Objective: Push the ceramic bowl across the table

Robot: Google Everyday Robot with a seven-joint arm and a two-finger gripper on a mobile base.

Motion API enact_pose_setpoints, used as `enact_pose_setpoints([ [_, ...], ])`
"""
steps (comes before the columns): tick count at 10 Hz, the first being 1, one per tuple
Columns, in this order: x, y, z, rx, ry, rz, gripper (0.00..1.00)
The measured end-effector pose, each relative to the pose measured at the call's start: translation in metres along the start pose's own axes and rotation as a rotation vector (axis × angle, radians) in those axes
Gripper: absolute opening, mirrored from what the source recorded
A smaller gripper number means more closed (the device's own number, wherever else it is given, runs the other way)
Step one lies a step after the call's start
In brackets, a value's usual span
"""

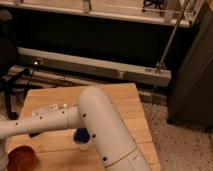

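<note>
The arm (102,127) is clad in smooth, off-white shells with a slight gloss. Its near section is a thick, rounded tube that bends like an elbow, and a thin dark seam (121,151) rings it low down. The forearm (42,122) is a slimmer tube of the same colour. Small dark round holes (84,115) dot both sections in loose rows. The hand (3,152) shows only as a pale sliver at the lower left edge of the view.

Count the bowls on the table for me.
1. The ceramic bowl sits at the near-left corner of the table, right beside the gripper at the picture's left edge. The arm covers part of the table, so another may be hidden.
</note>
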Motion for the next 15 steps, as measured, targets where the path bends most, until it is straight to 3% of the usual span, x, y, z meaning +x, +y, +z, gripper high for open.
enact_pose_setpoints([
  [3,0.001,0.012,0.004,-0.099,0.003,-0.037,0.0],
  [6,0.006,0.02,-0.001,-0.201,0.044,-0.054,0.0],
  [10,0.007,0.049,-0.009,-0.323,0.106,-0.02,0.0],
  [13,0.011,0.073,-0.027,-0.408,0.171,0.03,0.0],
  [15,0.019,0.097,-0.058,-0.479,0.256,0.093,0.0],
])
